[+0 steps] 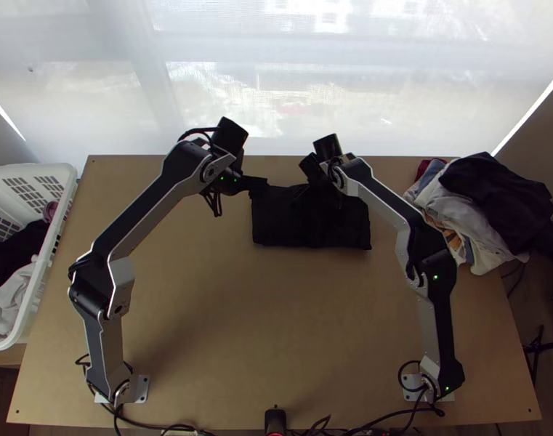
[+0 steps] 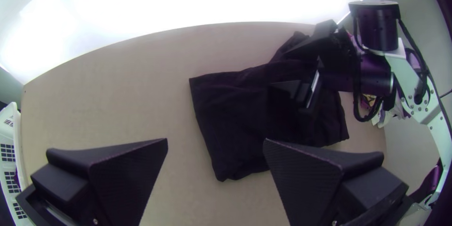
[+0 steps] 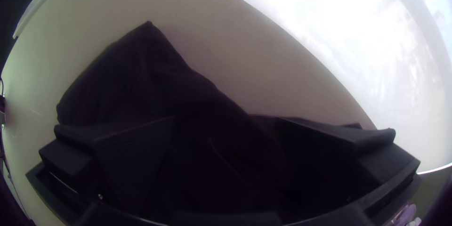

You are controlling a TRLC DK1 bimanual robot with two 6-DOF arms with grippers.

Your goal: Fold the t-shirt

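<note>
The black t-shirt (image 1: 311,229) lies as a compact, roughly rectangular folded bundle at the table's far middle; its layers cannot be counted. In the top view my left gripper (image 1: 256,183) is at the bundle's far left corner. The left wrist view shows this gripper (image 2: 215,142) open, with bare table and part of the t-shirt (image 2: 230,122) beyond its fingers. My right gripper (image 1: 314,190) is over the bundle's far part, its fingertips hard to tell from the dark cloth. In the right wrist view the gripper (image 3: 226,120) is open, with t-shirt cloth (image 3: 136,75) between and beyond its fingers.
A pile of mixed clothes (image 1: 479,211) lies at the table's far right corner. A white basket (image 1: 54,240) with clothes stands off the left edge. Bare wood (image 1: 276,320) stretches between the arms, and cables run along the near edge.
</note>
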